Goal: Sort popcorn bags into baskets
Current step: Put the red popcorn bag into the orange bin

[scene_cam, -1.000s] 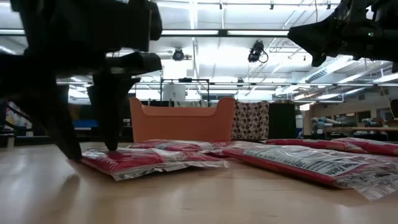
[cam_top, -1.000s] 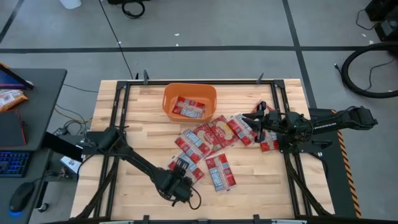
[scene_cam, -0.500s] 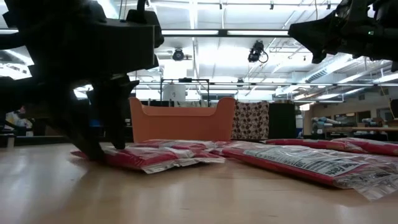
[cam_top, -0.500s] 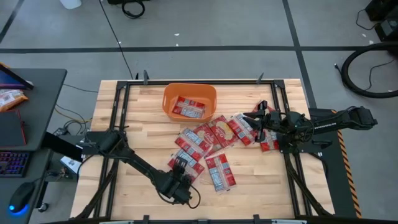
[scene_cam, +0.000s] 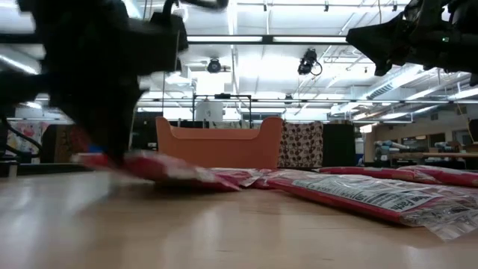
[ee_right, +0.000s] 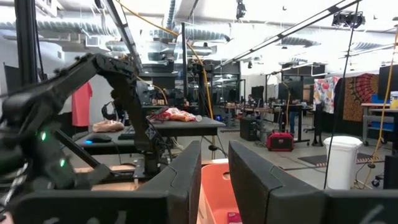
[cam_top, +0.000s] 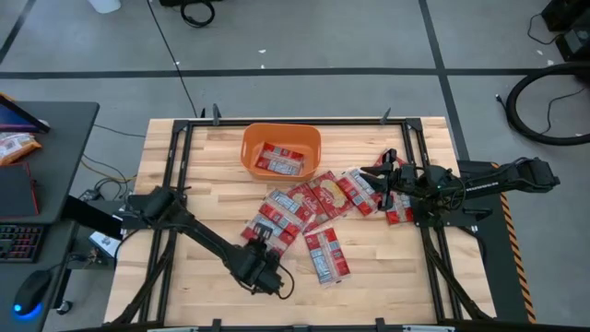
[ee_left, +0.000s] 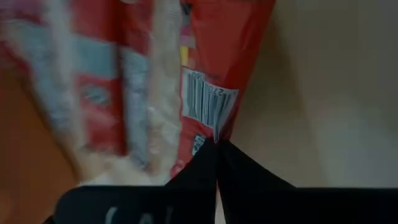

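My left gripper (cam_top: 261, 258) is near the table's front, shut on a red popcorn bag (cam_top: 262, 235), which also fills the left wrist view (ee_left: 205, 62). More red popcorn bags lie in a loose overlapping pile (cam_top: 318, 196) at mid-table, and one lies alone (cam_top: 327, 256) nearer the front. The orange basket (cam_top: 251, 138) stands at the far middle with bags (cam_top: 279, 160) inside. My right gripper (cam_top: 380, 175) hovers open above the pile's right end, with nothing between its fingers (ee_right: 186, 180). My left gripper pinches the bag's near edge (ee_left: 210, 127), beside the barcode, between its two shut fingers. The fingers come slanting down from the table's near side. In the low view the held end (scene_cam: 112, 159) is raised off the wood, and the bag's far end (scene_cam: 216, 181) stays low by the pile.
Another red bag (cam_top: 399, 208) lies under the right arm. A black frame of rails (cam_top: 175, 157) runs along the table's sides. Bare wood lies at the front left (cam_top: 175, 277) and front right (cam_top: 396, 277).
My left gripper has shut on the bag's near edge and taken hold. It has then drawn the bag a little toward the table's left and far side. The held end has come up off the wood while the far end trails low.
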Controlling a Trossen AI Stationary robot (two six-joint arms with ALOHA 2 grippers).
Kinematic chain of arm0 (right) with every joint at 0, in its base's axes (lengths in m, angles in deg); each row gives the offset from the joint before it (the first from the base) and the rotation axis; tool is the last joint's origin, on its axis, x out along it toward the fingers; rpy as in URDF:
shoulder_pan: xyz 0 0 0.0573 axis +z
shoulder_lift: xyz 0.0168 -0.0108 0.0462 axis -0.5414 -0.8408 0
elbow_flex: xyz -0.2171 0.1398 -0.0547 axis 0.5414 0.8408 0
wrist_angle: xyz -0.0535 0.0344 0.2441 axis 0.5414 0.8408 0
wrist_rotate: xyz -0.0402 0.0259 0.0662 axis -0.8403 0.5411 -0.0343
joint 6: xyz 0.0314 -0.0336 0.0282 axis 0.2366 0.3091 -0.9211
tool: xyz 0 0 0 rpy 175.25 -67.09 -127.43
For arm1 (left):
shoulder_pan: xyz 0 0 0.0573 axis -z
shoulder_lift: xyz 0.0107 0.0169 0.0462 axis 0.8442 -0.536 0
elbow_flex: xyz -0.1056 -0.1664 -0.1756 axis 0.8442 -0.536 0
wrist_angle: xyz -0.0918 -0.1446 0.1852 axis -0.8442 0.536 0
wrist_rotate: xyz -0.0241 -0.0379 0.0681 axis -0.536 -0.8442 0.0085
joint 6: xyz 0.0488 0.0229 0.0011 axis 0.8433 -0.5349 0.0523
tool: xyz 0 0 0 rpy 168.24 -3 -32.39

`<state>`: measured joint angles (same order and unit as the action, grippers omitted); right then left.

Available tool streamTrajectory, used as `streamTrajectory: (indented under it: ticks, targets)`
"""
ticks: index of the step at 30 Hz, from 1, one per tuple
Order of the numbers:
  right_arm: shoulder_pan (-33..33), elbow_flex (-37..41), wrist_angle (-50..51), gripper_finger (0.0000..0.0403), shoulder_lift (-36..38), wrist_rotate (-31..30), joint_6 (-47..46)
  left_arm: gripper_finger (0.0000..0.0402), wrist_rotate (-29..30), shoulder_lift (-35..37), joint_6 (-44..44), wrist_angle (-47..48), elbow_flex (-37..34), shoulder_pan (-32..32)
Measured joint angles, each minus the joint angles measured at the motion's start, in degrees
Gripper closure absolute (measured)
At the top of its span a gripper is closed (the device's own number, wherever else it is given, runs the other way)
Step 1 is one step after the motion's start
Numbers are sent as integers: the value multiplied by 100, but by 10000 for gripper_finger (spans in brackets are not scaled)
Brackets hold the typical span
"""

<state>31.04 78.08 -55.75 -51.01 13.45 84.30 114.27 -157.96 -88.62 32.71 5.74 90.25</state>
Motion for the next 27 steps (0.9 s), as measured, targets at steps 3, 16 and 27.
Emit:
streamTrajectory:
  ticks: [3,16,27]
  targets:
    - [-2,1,0,316,0,-1,0,396,251,326,-2,423,175,-68]
    - [-1,1,35,316,-33,-141,22,398,1762,1794,-99,1168,402,-1104]
    - [0,1,77,316,-33,-298,2,399,1871,2086,1565,-449,56,-2934]
